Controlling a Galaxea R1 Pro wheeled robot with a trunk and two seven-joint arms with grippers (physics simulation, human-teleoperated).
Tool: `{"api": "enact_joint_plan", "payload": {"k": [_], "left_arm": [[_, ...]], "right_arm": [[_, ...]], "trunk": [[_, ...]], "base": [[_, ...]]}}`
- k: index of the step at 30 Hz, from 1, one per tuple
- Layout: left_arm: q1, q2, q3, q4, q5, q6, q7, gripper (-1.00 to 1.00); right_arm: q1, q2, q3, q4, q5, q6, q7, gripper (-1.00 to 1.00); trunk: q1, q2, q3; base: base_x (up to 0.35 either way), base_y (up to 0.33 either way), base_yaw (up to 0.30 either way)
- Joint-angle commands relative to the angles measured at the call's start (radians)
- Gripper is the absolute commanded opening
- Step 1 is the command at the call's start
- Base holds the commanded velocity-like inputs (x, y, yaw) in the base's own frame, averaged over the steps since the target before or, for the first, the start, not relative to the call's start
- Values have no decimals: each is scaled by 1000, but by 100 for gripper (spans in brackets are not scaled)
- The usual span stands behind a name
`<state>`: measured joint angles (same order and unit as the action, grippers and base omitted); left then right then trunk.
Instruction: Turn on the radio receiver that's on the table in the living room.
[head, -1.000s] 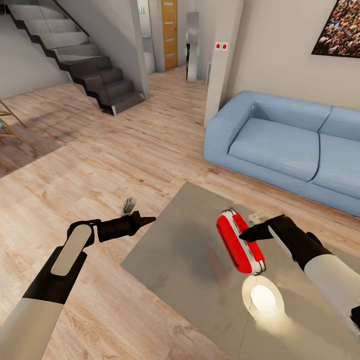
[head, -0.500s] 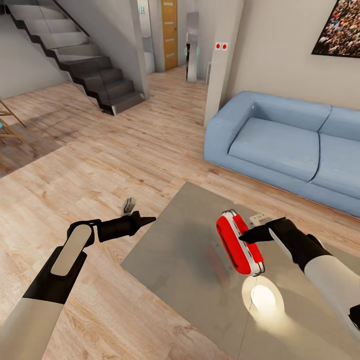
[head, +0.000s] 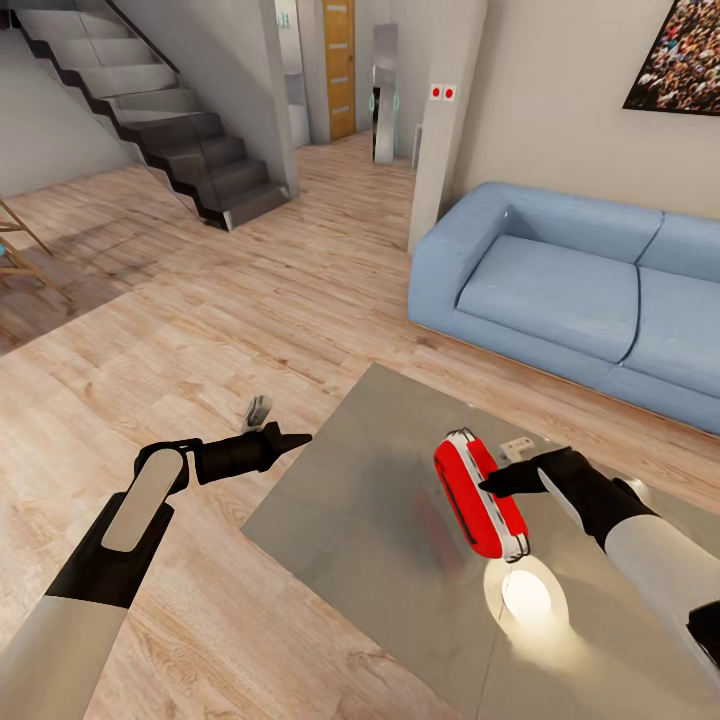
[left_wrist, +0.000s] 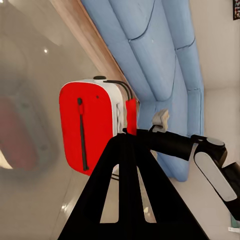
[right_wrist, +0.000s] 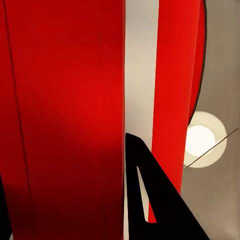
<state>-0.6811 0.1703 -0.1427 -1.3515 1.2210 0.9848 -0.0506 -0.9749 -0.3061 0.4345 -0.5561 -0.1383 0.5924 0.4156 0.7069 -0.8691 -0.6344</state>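
Your right gripper (head: 487, 487), fingers apart, gripped the red radio (head: 480, 494) between them, holding it on edge above the glossy table (head: 350, 510); it looked light and rigid, so you needed gentle presses.

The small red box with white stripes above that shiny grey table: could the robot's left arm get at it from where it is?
Probably yes. The left gripper hangs beside the table, pointing toward the red box, with bare tabletop between. The right gripper already holds it.

Home living room, blue sofa (head: 570, 290), staircase (head: 150, 110)
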Motion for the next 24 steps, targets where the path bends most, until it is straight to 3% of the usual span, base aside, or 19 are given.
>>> {"api": "enact_joint_plan", "payload": {"k": [1,24], "left_arm": [[0,0,0,0,0,0,0,-100],[0,1,0,0,0,0,0,-100]], "right_arm": [[0,0,0,0,-3,0,0,-100],[0,1,1,31,-4,-8,0,-100]], "trunk": [[0,0,0],[0,0,0]], "base": [[0,0,0],[0,0,0]]}}
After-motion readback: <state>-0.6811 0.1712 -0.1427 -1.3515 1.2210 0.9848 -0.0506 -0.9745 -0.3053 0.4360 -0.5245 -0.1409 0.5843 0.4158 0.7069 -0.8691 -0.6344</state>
